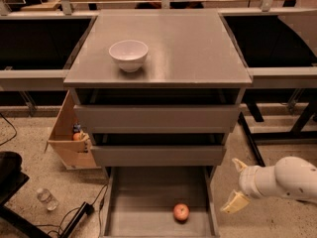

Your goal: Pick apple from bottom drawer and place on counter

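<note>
The small red apple (181,211) lies on the floor of the pulled-out bottom drawer (143,197), near its front right. The grey counter (188,43) tops the cabinet and carries a white bowl (128,54) at its left. My gripper (237,183) is at the lower right, just outside the drawer's right wall, to the right of the apple and a little above it. Its two pale fingers are spread apart, one pointing up and one down, with nothing between them. The white arm runs off the right edge.
Two upper drawers (157,117) show plain front panels. A brown cardboard box (69,138) with small items stands left of the cabinet. A plastic bottle (47,199) and cables lie on the speckled floor at lower left. Dark table frames flank both sides.
</note>
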Controlling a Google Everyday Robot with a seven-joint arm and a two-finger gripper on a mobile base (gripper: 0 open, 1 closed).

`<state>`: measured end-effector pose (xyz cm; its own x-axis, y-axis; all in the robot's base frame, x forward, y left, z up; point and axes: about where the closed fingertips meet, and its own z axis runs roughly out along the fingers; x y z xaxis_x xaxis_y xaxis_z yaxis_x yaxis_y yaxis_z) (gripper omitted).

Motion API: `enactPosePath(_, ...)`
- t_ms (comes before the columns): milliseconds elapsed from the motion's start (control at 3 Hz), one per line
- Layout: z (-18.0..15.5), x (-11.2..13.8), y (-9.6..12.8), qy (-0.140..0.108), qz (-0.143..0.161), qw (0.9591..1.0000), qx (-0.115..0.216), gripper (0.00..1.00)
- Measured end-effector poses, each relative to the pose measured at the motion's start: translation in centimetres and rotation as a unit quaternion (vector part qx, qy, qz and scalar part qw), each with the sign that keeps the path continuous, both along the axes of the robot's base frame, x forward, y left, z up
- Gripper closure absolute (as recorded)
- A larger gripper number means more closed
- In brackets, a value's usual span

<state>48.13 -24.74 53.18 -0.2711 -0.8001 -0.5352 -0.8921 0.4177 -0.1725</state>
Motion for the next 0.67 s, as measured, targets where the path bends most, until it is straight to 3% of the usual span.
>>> enactPosePath(333, -6.2, 1.5, -0.1, -0.014, -0.008, 0.999, 0.042, 0.0)
enactPosePath(667, -15.4, 3.8, 0.1, -0.004, -0.003, 0.9952, 0.098, 0.0)
